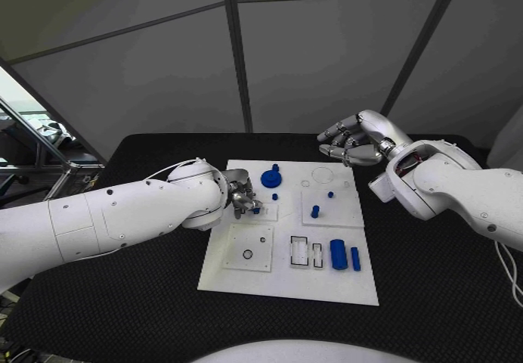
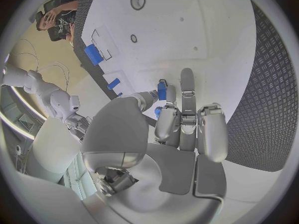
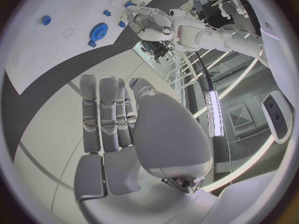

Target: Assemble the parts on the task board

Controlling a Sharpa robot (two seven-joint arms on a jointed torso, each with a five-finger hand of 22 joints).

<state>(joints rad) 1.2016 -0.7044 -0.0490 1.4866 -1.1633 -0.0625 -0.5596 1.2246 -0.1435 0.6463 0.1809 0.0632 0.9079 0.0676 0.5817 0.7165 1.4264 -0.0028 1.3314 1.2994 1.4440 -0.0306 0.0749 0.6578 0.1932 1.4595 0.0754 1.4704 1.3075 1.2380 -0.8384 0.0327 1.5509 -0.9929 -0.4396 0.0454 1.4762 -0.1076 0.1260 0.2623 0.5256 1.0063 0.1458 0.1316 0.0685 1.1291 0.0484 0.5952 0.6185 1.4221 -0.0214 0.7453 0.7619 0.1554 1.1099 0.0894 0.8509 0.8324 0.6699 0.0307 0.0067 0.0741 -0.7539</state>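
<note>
The white task board [image 1: 286,281] lies in the middle of the black table. My left hand [image 1: 242,200] hovers over the board's left middle and pinches a small blue peg [image 2: 162,90] between thumb and fingertips, low above the board. My right hand [image 1: 353,141] hangs beyond the board's far right corner, fingers loosely extended and holding nothing [image 3: 115,119]. A blue gear [image 1: 271,178] sits at the far middle of the board. Two short blue pegs [image 1: 315,212] [image 1: 330,194] stand right of my left hand. A blue cylinder [image 1: 338,254] and a blue bar [image 1: 355,259] lie at the near right.
Two rectangular slots [image 1: 298,251] lie left of the cylinder. A raised square plate with a round hole [image 1: 249,253] sits at the board's near left. Black table [image 1: 436,287] surrounds the board. Grey panel walls stand behind.
</note>
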